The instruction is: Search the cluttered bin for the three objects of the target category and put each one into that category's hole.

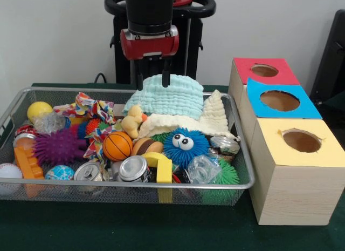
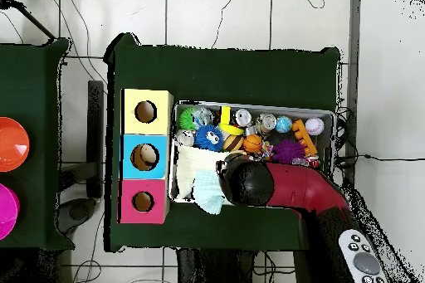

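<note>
From the front you could see the gripper (image 1: 151,81) hanging right over the light blue cloth (image 1: 167,97) at the back of the wire bin (image 1: 129,183), fingers spread fairly wide with nothing between them, tips still a little way above the top fold. The overhead didn't give you that at all, since the arm's black wrist (image 2: 249,182) covered the gripper, and only a corner of the blue cloth (image 2: 207,190) poked out at its 8 o'clock.

A cream cloth (image 1: 207,119) sat at the blue one's 4 o'clock, with the yellow plush duck (image 1: 132,120) at its 7 o'clock.

The front view also showed you the basketball (image 1: 117,146), blue fuzzy ball with eyes (image 1: 185,146), purple spiky ball (image 1: 57,147) and two cans (image 1: 133,169).

What the overhead gave you better was the three boxes in a row beside the bin: yellow hole (image 2: 146,112), blue hole (image 2: 144,157), red hole (image 2: 143,202).
</note>
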`<move>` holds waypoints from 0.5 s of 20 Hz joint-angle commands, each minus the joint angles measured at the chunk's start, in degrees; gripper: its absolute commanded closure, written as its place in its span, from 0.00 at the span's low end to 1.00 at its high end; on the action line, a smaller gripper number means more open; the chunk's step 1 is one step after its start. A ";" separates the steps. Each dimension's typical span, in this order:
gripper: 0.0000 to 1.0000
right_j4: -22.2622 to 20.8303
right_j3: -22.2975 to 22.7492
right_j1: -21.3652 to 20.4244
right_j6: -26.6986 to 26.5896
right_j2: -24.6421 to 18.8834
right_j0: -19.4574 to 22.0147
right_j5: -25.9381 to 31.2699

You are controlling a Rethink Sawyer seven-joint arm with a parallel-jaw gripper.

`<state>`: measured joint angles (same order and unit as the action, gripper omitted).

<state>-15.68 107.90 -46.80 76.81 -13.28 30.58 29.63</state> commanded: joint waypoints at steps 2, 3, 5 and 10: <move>0.00 1.36 -4.98 3.38 8.77 -0.01 0.19 -2.03; 0.00 1.38 -5.44 3.52 8.39 -0.22 0.38 -1.82; 0.00 1.40 -6.02 4.03 7.68 -0.55 0.72 -1.28; 0.00 1.36 -8.19 5.42 7.79 -0.16 0.46 -0.76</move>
<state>-15.66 104.98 -43.78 76.81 -13.10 30.59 29.63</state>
